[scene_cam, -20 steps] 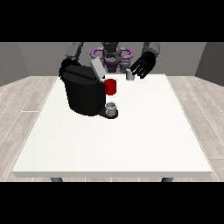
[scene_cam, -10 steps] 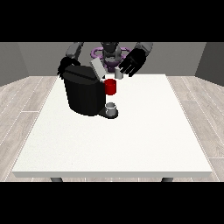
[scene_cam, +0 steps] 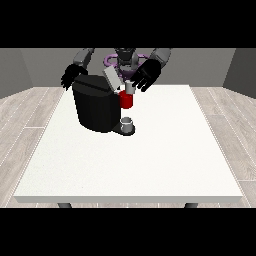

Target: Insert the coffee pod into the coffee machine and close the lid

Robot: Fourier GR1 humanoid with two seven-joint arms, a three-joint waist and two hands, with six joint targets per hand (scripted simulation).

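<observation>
The black coffee machine (scene_cam: 95, 107) stands at the table's back left, its grey lid (scene_cam: 111, 77) tilted up. A red pod holder (scene_cam: 126, 100) sticks out of its front, above a small grey cup (scene_cam: 127, 123) on the drip tray. The small grey coffee pod (scene_cam: 131, 88) hangs just above the red holder, pinched at the fingertips of the hand at the view's right (scene_cam: 146, 74). The hand at the view's left (scene_cam: 70, 78) hovers behind the machine's far left corner with relaxed fingers and holds nothing.
The white table (scene_cam: 165, 150) stretches wide in front of and to the right of the machine. The robot's torso (scene_cam: 125, 60) stands right behind the table's far edge.
The hand at the view's right has carried the pod leftwards, from beside the machine to just above the red holder. The other hand has barely moved.
</observation>
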